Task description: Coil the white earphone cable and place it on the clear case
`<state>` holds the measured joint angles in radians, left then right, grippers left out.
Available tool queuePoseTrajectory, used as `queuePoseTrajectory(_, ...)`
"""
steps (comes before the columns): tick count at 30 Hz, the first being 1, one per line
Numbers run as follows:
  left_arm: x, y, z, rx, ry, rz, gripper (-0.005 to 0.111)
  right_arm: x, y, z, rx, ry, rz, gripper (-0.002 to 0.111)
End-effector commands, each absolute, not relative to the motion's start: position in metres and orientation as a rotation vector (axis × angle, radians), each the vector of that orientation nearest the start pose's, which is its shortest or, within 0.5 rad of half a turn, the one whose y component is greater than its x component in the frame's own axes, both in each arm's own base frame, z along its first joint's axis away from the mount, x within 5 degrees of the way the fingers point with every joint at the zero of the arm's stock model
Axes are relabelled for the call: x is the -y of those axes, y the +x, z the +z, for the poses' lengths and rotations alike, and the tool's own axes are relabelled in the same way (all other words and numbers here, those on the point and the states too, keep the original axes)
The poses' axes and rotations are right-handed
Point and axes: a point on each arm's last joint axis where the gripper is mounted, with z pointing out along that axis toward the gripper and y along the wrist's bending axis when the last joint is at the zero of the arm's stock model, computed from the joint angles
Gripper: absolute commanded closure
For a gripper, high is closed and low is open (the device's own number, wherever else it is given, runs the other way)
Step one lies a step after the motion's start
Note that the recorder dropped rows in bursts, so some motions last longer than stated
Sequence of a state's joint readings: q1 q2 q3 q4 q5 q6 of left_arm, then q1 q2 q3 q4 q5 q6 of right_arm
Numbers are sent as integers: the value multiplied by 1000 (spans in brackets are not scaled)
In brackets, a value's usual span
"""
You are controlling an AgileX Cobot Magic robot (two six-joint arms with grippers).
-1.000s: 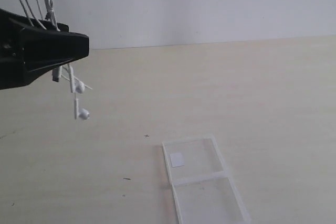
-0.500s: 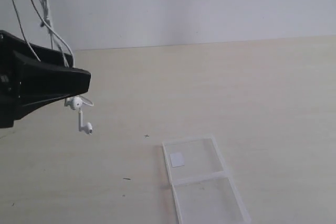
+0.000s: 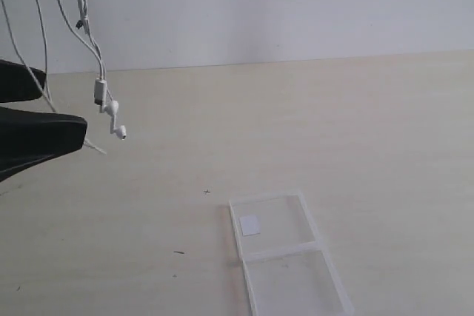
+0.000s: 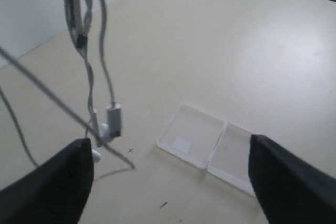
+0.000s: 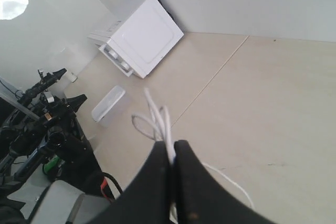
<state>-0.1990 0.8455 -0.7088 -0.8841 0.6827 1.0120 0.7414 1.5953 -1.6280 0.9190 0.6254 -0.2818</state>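
Note:
The white earphone cable (image 3: 83, 24) hangs in several strands from above the exterior view's top edge, at the left. Its inline remote (image 3: 99, 92) and earbuds (image 3: 115, 115) dangle over the table. My right gripper (image 5: 172, 149), out of the exterior view, is shut on a bunch of cable strands (image 5: 159, 116). My left gripper (image 3: 67, 101) stands open at the far left, next to the hanging strands. In the left wrist view the cable (image 4: 100, 51) hangs in front of the wide-open gripper (image 4: 170, 142). The clear case (image 3: 326, 275) lies open and flat, sticker (image 3: 249, 225) on its far half.
The pale wooden table (image 3: 370, 131) runs back to a white wall (image 3: 296, 5). In the right wrist view a white box-shaped unit (image 5: 142, 35) and a small white container (image 5: 107, 106) stand on the table, with black equipment at the left.
My left gripper has drawn back to the left and its fingers now stand apart. The dangling remote and earbuds hang free and sit higher than half a second ago.

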Motion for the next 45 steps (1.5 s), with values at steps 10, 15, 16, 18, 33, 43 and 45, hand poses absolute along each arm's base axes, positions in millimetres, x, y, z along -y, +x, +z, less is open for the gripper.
queuePoseTrajectory(10, 61, 163, 339, -1858, 542, -320, 27, -281, 243, 435, -1956, -562, 1306, 108)
queuePoseTrajectory(15, 64, 169, 337, -1827, 591, -321, 27, -281, 244, 436, -1951, -552, 1317, 108)
queuePoseTrajectory(16, 65, 171, 337, -1822, 595, -325, 27, -281, 244, 436, -1951, -552, 1317, 108)
queuePoseTrajectory(18, 67, 174, 336, -1817, 588, -348, 27, -281, 243, 436, -1950, -549, 1321, 108)
queuePoseTrajectory(33, 70, 202, 323, -1838, 512, -356, 27, -281, 243, 436, -1948, -557, 1318, 108)
queuePoseTrajectory(43, 77, 202, 328, -1750, 583, -418, 27, -283, 244, 434, -1948, -563, 1326, 108)
queuePoseTrajectory(45, 82, 199, 328, -1716, 662, -434, 27, -283, 244, 434, -1948, -563, 1326, 108)
